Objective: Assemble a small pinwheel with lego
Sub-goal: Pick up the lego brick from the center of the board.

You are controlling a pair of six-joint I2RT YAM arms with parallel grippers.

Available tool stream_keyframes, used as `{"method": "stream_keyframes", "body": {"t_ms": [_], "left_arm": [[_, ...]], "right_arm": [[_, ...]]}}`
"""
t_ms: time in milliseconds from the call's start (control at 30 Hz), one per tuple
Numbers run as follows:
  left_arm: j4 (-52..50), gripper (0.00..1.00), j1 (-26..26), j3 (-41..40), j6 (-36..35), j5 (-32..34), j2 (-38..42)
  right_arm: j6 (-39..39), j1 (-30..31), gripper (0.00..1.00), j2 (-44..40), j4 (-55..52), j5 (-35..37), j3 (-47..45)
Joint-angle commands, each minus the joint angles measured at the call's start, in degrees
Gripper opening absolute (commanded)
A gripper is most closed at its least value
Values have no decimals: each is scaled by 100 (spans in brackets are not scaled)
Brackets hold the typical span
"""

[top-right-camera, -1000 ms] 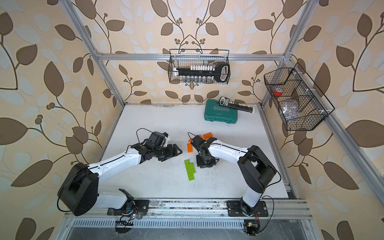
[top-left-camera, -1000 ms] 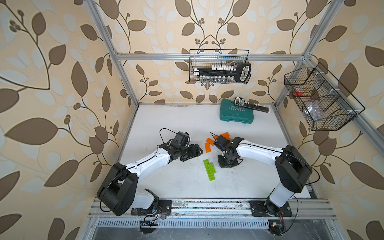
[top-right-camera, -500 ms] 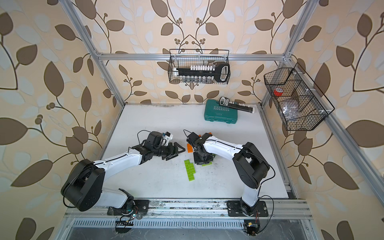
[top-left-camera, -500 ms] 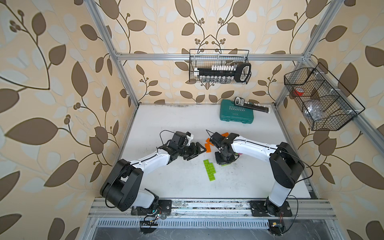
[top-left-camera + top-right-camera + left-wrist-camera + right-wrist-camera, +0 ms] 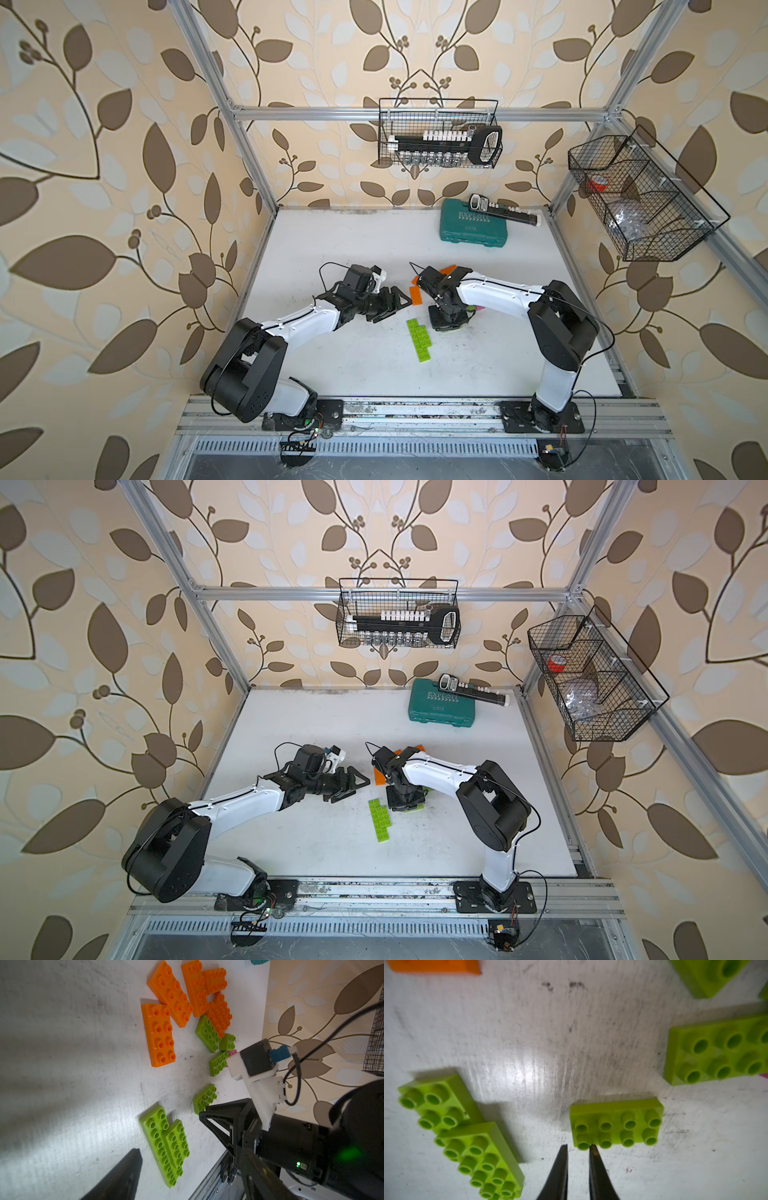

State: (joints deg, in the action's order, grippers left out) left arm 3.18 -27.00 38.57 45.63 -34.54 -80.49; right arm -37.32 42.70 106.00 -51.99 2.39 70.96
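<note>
Lego lies mid-table: joined lime-green bricks (image 5: 419,340) (image 5: 166,1147) (image 5: 477,1147), several orange bricks (image 5: 415,294) (image 5: 160,1034), a small green square (image 5: 227,1042) and a pink brick (image 5: 231,1053), mostly hidden. My right gripper (image 5: 579,1147) (image 5: 446,324) points straight down at a loose green 2x4 brick (image 5: 616,1124) (image 5: 204,1098). Its jaws are narrow and straddle the brick's corner stud. One fingertip (image 5: 592,1147) touches the brick; bare table shows beside the other. My left gripper (image 5: 392,308) (image 5: 187,1184) hovers open and holds nothing, left of the orange bricks.
A teal tool case (image 5: 473,226) sits at the back right with a black socket rail (image 5: 511,212) beside it. Wire baskets hang on the back wall (image 5: 438,139) and the right wall (image 5: 640,195). An aluminium rail (image 5: 415,411) runs along the table's front edge.
The right jaws have narrowed, and that gripper has shifted slightly left over the green brick. The left gripper has edged right toward the orange bricks.
</note>
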Motion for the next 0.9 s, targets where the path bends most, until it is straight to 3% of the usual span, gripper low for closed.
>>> {"method": "stream_keyframes", "body": {"t_ms": [0, 233, 467, 867], "left_arm": [[-7, 77, 2, -19, -67, -108, 195], [-898, 77, -126, 140, -582, 483, 571], [-1546, 77, -630, 213, -864, 1275, 964], [-1565, 78, -939, 221, -818, 1526, 914]], "right_arm": [[58, 19, 16, 157, -56, 114, 157], [102, 3, 16, 215, -52, 156, 181], [135, -24, 16, 202, -51, 147, 247], [152, -95, 16, 227, 8, 183, 190]]}}
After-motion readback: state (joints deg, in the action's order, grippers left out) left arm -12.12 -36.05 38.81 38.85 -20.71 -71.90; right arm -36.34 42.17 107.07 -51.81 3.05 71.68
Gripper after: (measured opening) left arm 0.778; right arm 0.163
